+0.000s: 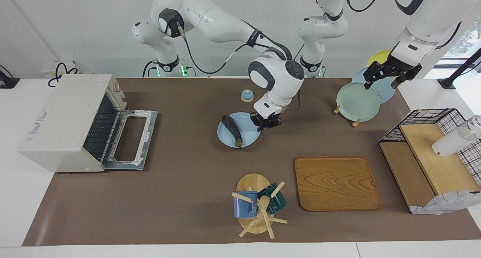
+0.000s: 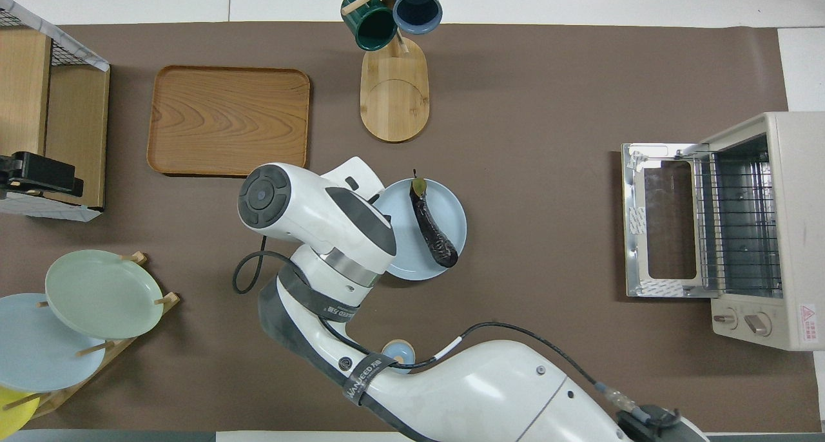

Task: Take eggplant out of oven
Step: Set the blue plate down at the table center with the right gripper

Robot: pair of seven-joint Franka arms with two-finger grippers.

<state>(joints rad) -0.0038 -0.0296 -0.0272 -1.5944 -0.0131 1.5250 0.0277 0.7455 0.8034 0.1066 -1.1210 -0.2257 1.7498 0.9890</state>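
The eggplant (image 1: 232,130) lies on a blue plate (image 1: 248,138) mid-table, well apart from the open oven (image 1: 67,122); my right gripper (image 1: 267,123) hangs at the plate's rim, and I cannot tell its finger spread. My left gripper (image 1: 381,78) waits, fingers spread, over the plate rack (image 1: 357,102). Brown mat (image 1: 180,198) beneath.

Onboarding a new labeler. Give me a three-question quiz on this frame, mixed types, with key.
1. True or false: the eggplant lies inside the oven.
2. The oven door is: A) shut B) folded down open C) missing.
3. Fill in: the right gripper is at the rim of the ____ plate.

Key: 1 false, it lies on the plate, with the oven rack bare. 2 B. 3 light blue. The left gripper waits over the plate rack.
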